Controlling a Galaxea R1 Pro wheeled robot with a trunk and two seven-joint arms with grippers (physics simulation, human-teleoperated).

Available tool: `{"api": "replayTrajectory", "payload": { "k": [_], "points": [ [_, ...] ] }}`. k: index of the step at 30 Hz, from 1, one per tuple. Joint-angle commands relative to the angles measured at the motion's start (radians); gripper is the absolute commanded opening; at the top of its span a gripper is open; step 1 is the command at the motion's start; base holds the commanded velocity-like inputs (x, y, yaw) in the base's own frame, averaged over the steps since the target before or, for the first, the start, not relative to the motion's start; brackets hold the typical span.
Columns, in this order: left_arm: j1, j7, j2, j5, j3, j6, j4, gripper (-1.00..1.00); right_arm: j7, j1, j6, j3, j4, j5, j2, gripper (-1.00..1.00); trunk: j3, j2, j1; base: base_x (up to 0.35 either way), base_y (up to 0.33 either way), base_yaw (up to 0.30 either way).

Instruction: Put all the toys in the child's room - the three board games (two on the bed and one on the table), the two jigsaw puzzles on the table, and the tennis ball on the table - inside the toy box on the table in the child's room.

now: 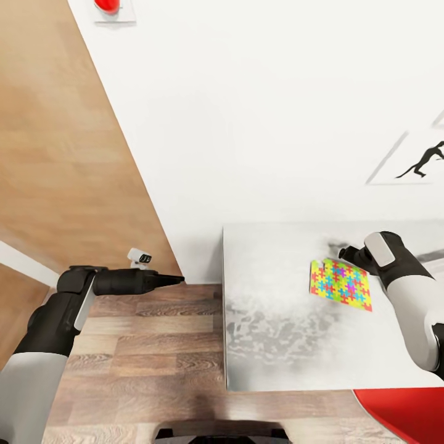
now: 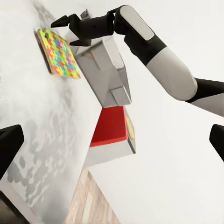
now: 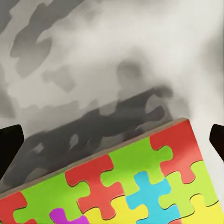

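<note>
While the right pincer hovers open and empty just above its far edge, the jigsaw puzzle lies flat on the worktop, looking thin, light and stiff, best pinched by that raised edge.

The tabletop is a pale grey surface with darker mottled patches, its near-left corner standing over the wood-plank floor. One jigsaw puzzle lies flat on it toward the right side, a thin square of interlocking yellow, pink, blue and green pieces, casting a dark shadow on the surface beside its far edge. In the left wrist view, a pale grey bin stands on the tabletop just beside the puzzle.
</note>
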Motion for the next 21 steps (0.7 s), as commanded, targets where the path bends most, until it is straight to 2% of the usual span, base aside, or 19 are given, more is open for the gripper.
{"api": "replayTrajectory", "payload": {
  "k": [1, 21],
  "points": [
    [-0.001, -0.004, 0.0, 0.0, 0.0, 0.011, 0.0, 1.0, -0.009, -0.001, 0.001, -0.001, -0.001, -0.011, 0.0, 1.0, -0.003, -0.002, 0.0, 0.0, 0.0, 0.0],
    [-0.001, -0.004, 0.0, 0.0, 0.0, 0.011, 0.0, 1.0, -0.008, 0.002, -0.001, 0.0, -0.001, -0.011, 0.0, 1.0, -0.029, -0.002, 0.0, 0.0, 0.0, 0.0]
  ]
}}
